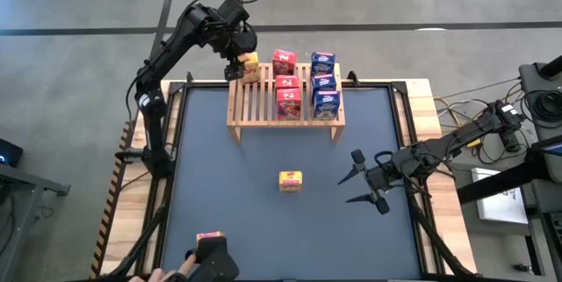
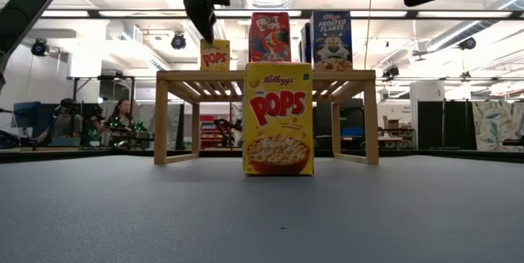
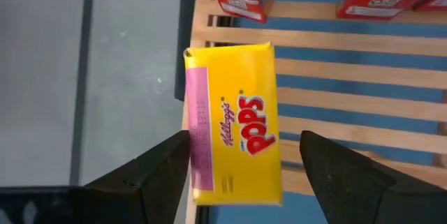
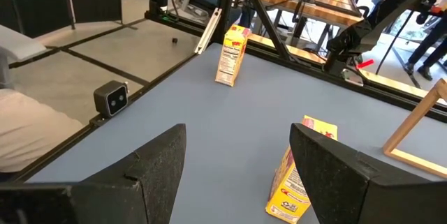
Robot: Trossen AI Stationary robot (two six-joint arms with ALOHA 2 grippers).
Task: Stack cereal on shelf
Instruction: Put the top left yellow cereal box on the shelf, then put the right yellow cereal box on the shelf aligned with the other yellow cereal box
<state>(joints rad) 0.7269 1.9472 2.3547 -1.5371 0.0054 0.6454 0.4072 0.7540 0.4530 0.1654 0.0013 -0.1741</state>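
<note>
My left gripper (image 1: 235, 64) (image 3: 244, 151) is open at the shelf's (image 1: 263, 115) far left corner, pointing down. A yellow Pops box (image 3: 234, 123) (image 2: 214, 54) stands there on the slats, between and below the fingers; a gap shows on one side. Three red boxes (image 1: 286, 82) and three blue boxes (image 1: 324, 82) stand in rows on the shelf. A second yellow box (image 1: 291, 180) (image 2: 278, 117) stands upright mid-table. A third (image 1: 209, 238) (image 4: 231, 55) stands by the near left edge. My right gripper (image 1: 344, 191) (image 4: 237, 161) is open above the table's right part.
The shelf (image 2: 266, 76) stands at the table's far edge on side legs. A small camera block (image 4: 112, 97) sits at the near edge, where a person's hand (image 1: 156, 275) shows with a dark thing. People show in the room behind (image 2: 123, 115).
</note>
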